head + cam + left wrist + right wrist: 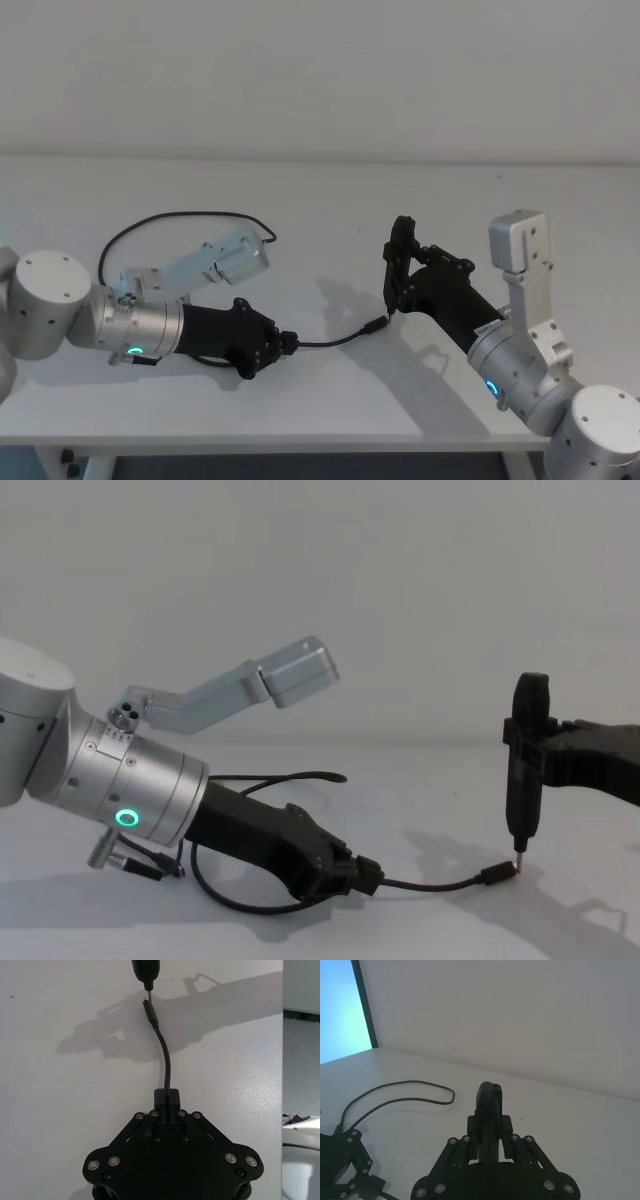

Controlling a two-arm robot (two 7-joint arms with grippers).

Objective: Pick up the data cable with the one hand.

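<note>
The data cable (340,338) is a thin black cord. My left gripper (285,343) lies low over the table at front left, shut on the cable a short way from one plug (376,325). The rest of the cord loops back behind the left arm (180,215). In the left wrist view the cord (165,1060) runs out from between the closed fingertips (167,1096) to the plug (151,1012). My right gripper (400,275) is shut on a slim upright black tool (525,770), whose metal tip (519,862) stands just over the plug (497,874).
The white table (300,400) has its front edge close below both arms, and a plain white wall rises behind it. A silver camera bracket (225,258) sticks up from the left wrist. A blue panel (342,1005) stands past the table's left end.
</note>
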